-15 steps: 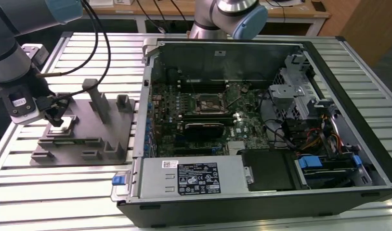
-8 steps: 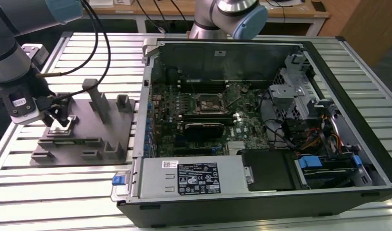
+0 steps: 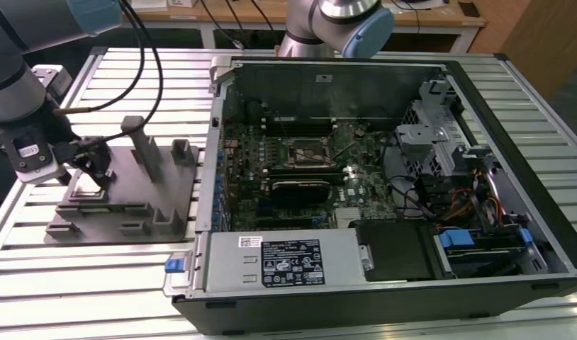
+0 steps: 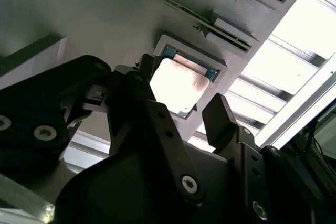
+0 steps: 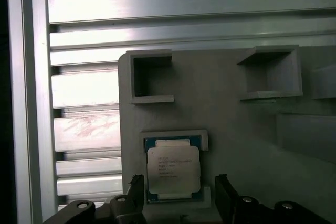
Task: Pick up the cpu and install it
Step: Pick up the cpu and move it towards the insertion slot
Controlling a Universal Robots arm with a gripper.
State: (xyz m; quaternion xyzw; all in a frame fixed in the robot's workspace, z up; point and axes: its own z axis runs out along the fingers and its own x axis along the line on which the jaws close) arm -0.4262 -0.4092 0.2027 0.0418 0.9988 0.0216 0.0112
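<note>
Slatted aluminium tabletop, ribbed and bright, loaded with open computer case; dark motherboard exposed inside. Matte grey fixture block placed at exterior view's left of case. Cpu, flat silvery square, seated in fixture's shallow pocket. Black gripper held just above, spread wide, straddling cpu, nothing pinched.

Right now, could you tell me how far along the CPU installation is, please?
Done: the gripper is over the cpu, fingers open either side. In hand: nothing; the cpu lies in its grey fixture. Left: gripping, lifting and seating it in the motherboard socket.
</note>
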